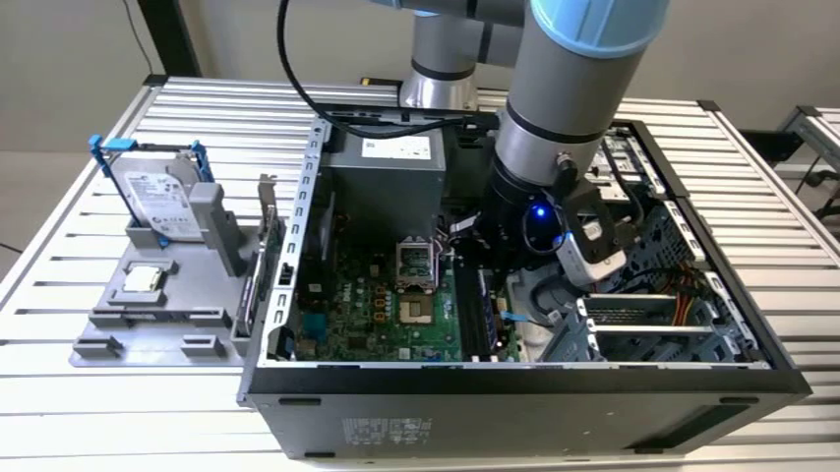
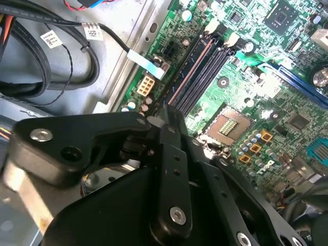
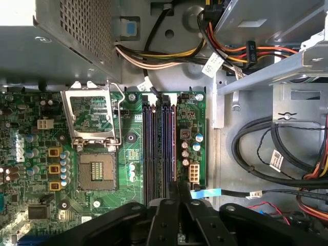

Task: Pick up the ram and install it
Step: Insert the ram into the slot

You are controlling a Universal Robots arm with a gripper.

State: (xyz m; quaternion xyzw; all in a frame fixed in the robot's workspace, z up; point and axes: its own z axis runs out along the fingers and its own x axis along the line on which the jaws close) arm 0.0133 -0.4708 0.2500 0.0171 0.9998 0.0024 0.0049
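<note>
One robot arm [image 1: 565, 108] is seen reaching down into one open computer case [image 1: 525, 393], which is set on a slatted metal surface [image 1: 79, 413]. One blue light [image 1: 538, 209] is lit near the wrist.

The gripper [image 3: 173, 187] is held low over the green motherboard [image 3: 31, 133], at the end of the memory slots [image 3: 154, 143]. Four long dark slots are counted, laid side by side. The ram [image 3: 174, 143] is seen edge-on as one thin reddish-brown line along the outermost slot, on the side away from the processor socket [image 3: 97, 171]. In the second wrist view the same line [image 2: 190, 69] is seen running straight up to the gripper [image 2: 169, 110]. The fingers are drawn narrow, pinched on the near end of the ram. Whether the ram is pressed fully home cannot be told.

One processor socket is counted, with its metal lid [image 3: 92, 110] tipped open. Three small orange parts [image 3: 54, 169] are lined up beside it. One grey perforated power supply box [image 3: 72, 36] is mounted next to the board.

At the exterior view's left, one grey holder [image 1: 157, 315] is placed on the surface, well apart from the gripper. One silver hard drive [image 1: 160, 202] in a blue frame is stood upright in it, and one small square processor chip [image 1: 142, 280] is laid flat in front of it.

Two white labels [image 2: 48, 37] are fixed to the black cables in the second wrist view, and one white label is stuck on the hard drive; their print cannot be made out.
</note>
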